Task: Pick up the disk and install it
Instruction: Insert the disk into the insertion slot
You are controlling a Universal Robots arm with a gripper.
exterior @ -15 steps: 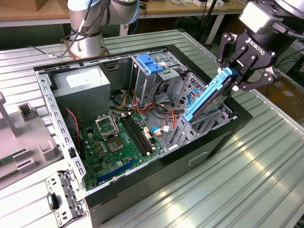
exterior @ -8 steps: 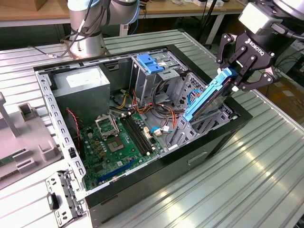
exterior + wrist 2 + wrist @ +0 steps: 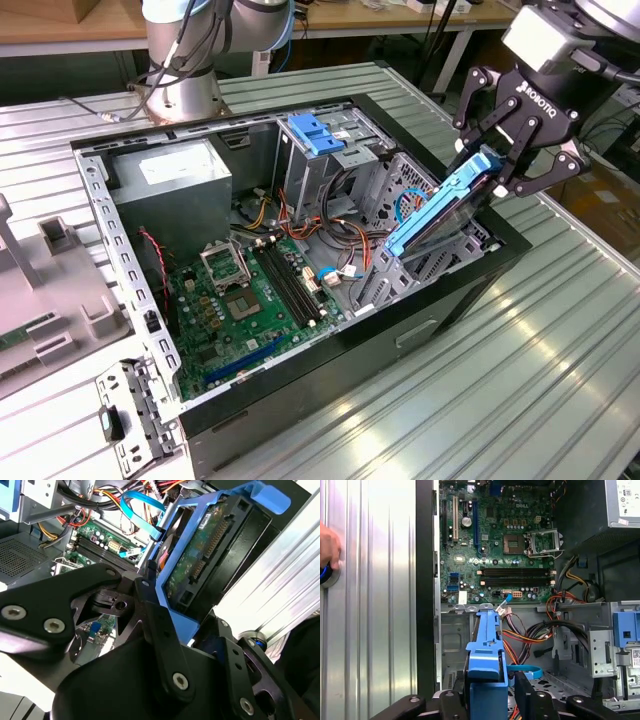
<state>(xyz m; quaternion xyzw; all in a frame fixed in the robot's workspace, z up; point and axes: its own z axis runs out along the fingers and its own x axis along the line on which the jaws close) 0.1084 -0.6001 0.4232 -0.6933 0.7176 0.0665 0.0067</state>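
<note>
Flat grey disk framed in glossy blue plastic, held tilted, clamped by black gripper, over open metal case, ribbed worktop

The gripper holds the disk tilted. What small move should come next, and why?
Probably ease the raised end down: the gripper grips the disk at its upper end, the lower end already sits at the metal drive cage, yet the disk leans steeply.

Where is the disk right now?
The disk is tilted at the exterior view's right, its upper end in the gripper, its lower end at the metal drive cage of the open computer case.
</note>
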